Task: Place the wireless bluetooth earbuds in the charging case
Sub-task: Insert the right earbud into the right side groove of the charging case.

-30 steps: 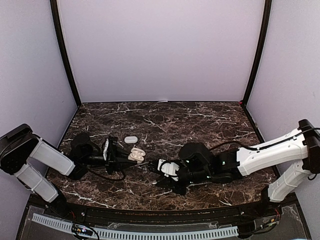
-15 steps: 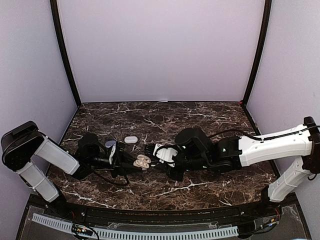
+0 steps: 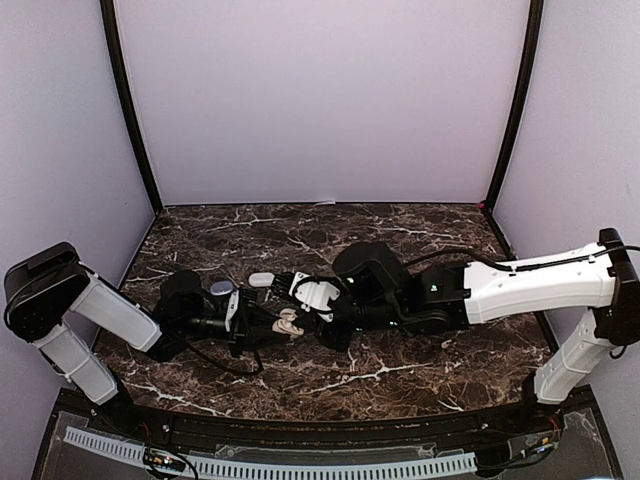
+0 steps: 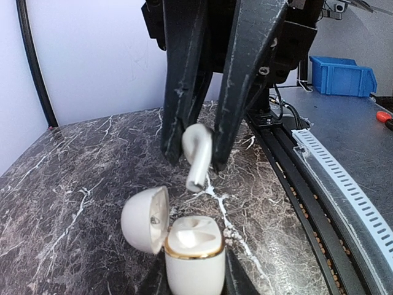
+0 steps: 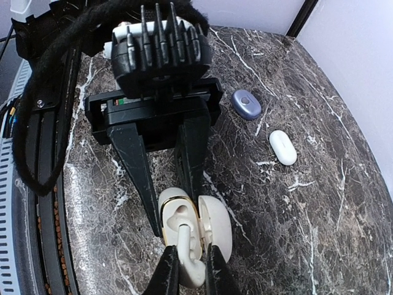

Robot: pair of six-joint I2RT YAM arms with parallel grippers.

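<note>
From above, the left gripper (image 3: 272,326) clamps the open charging case (image 3: 288,324) low over the marble table (image 3: 430,240). The right gripper (image 3: 300,306) meets it nose to nose. A white pebble (image 3: 262,280) and a lavender pebble (image 3: 222,288) lie just beyond; whether these are buds or shut cases I cannot tell.

On the left wrist view, the right claw's black fingers pinch a white stemmed earbud (image 4: 198,153). Its stem tilts downward, apart from the case, whose lid hangs open to the left.

On the right wrist view, the earbud sits between the closed-down fingertips right over the case's mouth, with one moulded well showing beneath it.

The step in hand looks like seating the bud. Doing it well likely means lining the stem up with the well and descending straight and slowly. The right claw should let go only once the bud settles, while the left claw holds the case steady.
</note>
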